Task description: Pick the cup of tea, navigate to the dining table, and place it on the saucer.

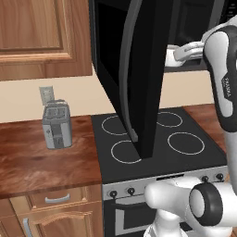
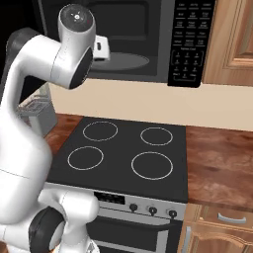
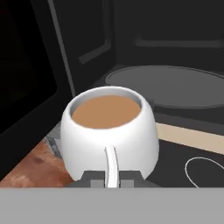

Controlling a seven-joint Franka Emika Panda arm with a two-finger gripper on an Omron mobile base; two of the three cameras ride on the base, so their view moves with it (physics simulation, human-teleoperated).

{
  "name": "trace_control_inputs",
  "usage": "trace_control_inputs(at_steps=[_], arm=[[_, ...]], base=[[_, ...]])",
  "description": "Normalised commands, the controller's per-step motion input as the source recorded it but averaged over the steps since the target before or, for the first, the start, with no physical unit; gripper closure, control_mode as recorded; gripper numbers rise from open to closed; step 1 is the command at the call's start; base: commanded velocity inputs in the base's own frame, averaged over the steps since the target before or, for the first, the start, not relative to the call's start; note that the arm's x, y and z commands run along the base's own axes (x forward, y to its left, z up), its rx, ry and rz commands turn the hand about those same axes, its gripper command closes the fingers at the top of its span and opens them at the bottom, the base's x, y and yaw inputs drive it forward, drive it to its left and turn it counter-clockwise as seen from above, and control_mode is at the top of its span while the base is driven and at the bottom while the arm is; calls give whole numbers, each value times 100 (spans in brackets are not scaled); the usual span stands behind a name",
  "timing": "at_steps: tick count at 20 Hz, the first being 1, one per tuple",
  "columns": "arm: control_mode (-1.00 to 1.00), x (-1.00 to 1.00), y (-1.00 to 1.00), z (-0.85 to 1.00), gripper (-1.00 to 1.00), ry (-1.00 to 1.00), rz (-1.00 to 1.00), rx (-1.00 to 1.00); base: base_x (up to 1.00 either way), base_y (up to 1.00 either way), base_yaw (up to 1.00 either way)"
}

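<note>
1. The room first: a kitchen wall with wooden cabinets point(image 1: 37, 37), a black microwave point(image 2: 123, 44) with its door point(image 1: 134, 78) swung wide over the black stove point(image 2: 123, 158), and reddish wooden counter point(image 1: 41, 157) on either side. A grey toaster point(image 1: 57, 126) stands on the left counter, under a wall socket point(image 1: 46, 95).
2. My arm reaches up to the microwave mouth, beside the grey turntable point(image 3: 175, 85) inside.
3. My claw point(image 3: 111, 180) is pinched narrow on the thin handle of the cup of tea point(image 3: 109, 131). The cup sits upright just ahead of my fingertips point(image 3: 92, 178), at the lip of the microwave, above the stove edge and counter.
4. What I think could go wrong:
   - The tea is near the brim, so a tilt or jerk of my wrist would likely slop it.
   - The grip is only on a slim handle; the cup could swing or slip if I move quickly.
   - The open door hangs close on my left; backing out carelessly could knock the cup against it.
5. The dining table and saucer are yet to be reached, so the carry is all ahead.
</note>
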Motion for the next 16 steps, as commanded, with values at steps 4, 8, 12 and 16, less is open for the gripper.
trace_control_inputs(at_steps=[4, 8, 12, 16], arm=[[-100, -60, -3, -12, 100, 0, 0, 0], [-100, 0, 0, 0, 100, 0, 0, 0], [100, 0, 0, 0, 100, 0, 0, 0], [100, 0, 0, 0, 100, 0, 0, 0]], base=[[0, 0, 0], [0, 0, 0], [0, 0, 0], [-40, 0, 0]])
